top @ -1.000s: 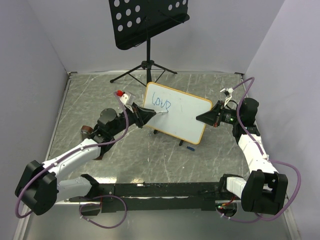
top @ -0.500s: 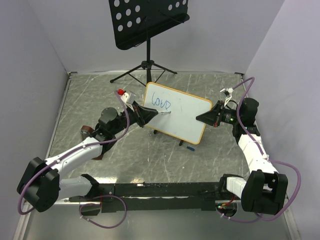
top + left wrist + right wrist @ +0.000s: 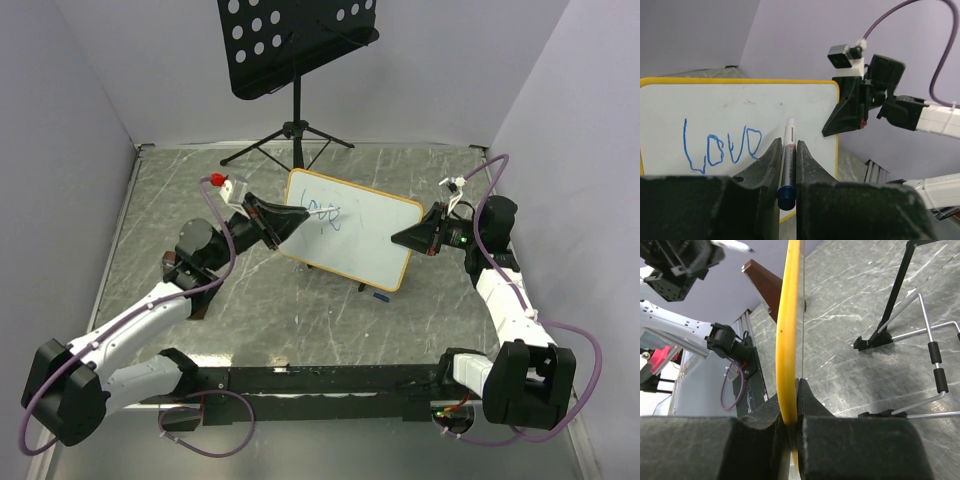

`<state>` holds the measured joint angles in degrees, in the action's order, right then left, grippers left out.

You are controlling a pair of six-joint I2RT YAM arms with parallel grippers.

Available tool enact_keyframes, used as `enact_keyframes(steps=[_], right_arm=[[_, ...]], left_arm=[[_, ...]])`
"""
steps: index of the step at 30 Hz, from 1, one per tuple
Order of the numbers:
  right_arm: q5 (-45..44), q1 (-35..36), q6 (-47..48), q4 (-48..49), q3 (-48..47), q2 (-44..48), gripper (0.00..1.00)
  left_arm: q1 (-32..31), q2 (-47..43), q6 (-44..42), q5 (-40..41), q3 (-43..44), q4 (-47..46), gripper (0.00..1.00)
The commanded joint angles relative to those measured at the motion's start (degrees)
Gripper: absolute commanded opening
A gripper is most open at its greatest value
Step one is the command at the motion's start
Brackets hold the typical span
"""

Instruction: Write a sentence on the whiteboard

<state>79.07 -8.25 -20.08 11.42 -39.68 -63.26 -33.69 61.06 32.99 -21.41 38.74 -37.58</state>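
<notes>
At the middle of the table [image 3: 170, 200] the whiteboard [image 3: 365, 235] stands tilted, its face turned toward my left side, in front of the black music stand [image 3: 295, 45]. My right end effector [image 3: 415, 237] is clamped on the board's right edge; the right wrist view shows both fingers pressed tight against the thin yellowish frame [image 3: 787, 315]. My left end effector [image 3: 788, 145] is closed on a marker [image 3: 788, 160], a white barrel with a blue back end, pinched between the two dark fingers and pointing at the board.

A second ago my left end effector sat lower, its nose over the board's left edge with the marker reaching across the writing. Now it has moved up, and its forearm and the red tag on its cable have swung left. The board's near edge has shifted slightly too. My right end effector has kept its place and its grip.

From the left wrist, the sentence [image 3: 722, 150] so far reads only "love", in loopy blue letters on the board's left half. The marker tip sits just right of the last letter; I cannot tell whether it touches the surface. A small blue object [image 3: 380, 296] lies on the table just below the board's lower right corner.
</notes>
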Motion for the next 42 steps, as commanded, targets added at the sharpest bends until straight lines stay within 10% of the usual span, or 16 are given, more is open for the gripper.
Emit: enact_keyframes(steps=[1,42], right_arm=[[2.67,0.17,0.12,4.22,-0.48,1.21,0.0],[2.41,0.25,1.71,2.64,-1.01,0.6,0.0]], left_arm=[[0.29,-2.96,3.22,-0.48,2.31,-3.29,0.01],[-4.28,-14.91,2.69,5.94,-8.6,2.95,0.01]])
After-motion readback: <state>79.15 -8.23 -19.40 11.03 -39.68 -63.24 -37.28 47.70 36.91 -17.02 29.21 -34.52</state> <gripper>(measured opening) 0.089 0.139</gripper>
